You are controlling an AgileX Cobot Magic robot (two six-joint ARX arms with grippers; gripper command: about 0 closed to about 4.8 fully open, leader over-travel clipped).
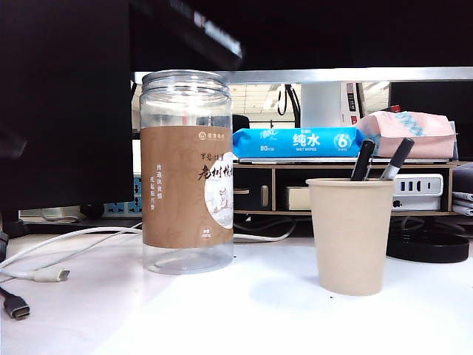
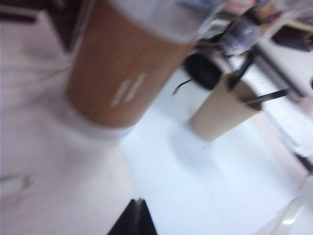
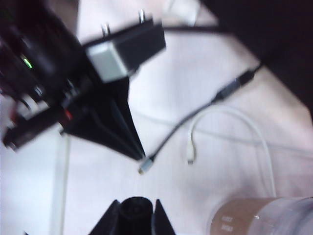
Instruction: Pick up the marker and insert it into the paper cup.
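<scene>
The beige paper cup [image 1: 349, 233] stands on the white table right of the clear jar [image 1: 187, 170]; the left wrist view shows the cup [image 2: 220, 115] too. Two markers lean in it, a black one [image 1: 363, 160] and a grey-barrelled one [image 1: 397, 157]. My right gripper [image 3: 136, 211] is high over the table's left part, shut on a black marker [image 3: 135, 209] seen end-on between its fingers. My left gripper [image 2: 138, 201] is shut with nothing in it, low over the table near the jar; from the right wrist its tips [image 3: 139, 154] point at the cables. Neither gripper shows clearly in the exterior view.
A white cable [image 1: 44, 255] and a dark plug [image 1: 16, 305] lie at the table's left. Behind stand a wooden shelf [image 1: 273, 188] with a blue wipes pack [image 1: 295, 142], and a black round object [image 1: 429, 245]. A blurred dark shape [image 1: 211, 29] crosses the top.
</scene>
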